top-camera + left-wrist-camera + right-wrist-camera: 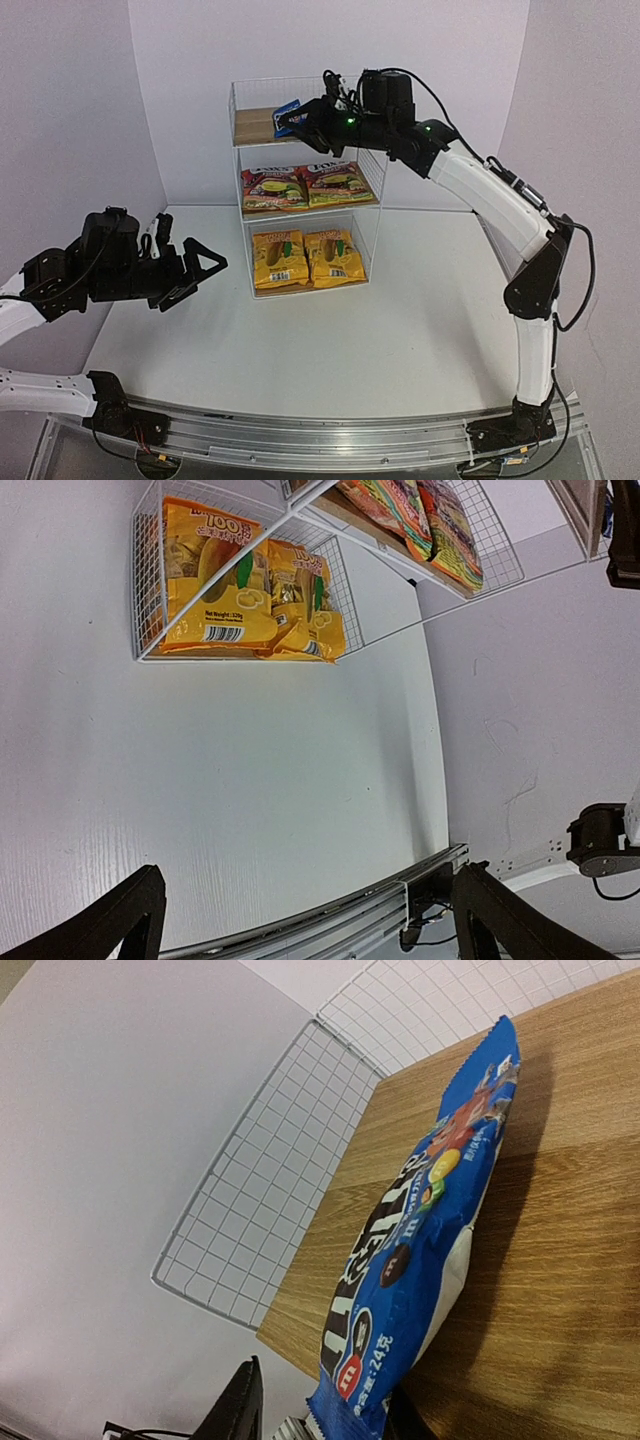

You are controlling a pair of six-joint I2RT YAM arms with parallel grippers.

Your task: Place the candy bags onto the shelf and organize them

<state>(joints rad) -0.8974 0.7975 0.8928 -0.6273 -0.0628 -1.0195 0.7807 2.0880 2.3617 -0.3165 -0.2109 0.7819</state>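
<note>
The white wire shelf (375,190) stands at the back of the table. Two yellow-orange bags (277,259) (333,257) lie on its bottom board, and two red-pink bags (272,187) (338,183) on the middle board. My right gripper (300,120) reaches onto the top board (255,122). In the right wrist view a small blue packet (420,1250) stands on edge on the wood and leans on one finger, while the other finger (235,1405) stays apart from it. My left gripper (195,265) is open and empty, held above the table's left side. I see one blue packet only.
The left wrist view shows the yellow-orange bags (210,580), the red-pink bags (450,530), the bare white tabletop (250,780) and the metal rail (330,910) at the near edge. White walls close in the table on three sides.
</note>
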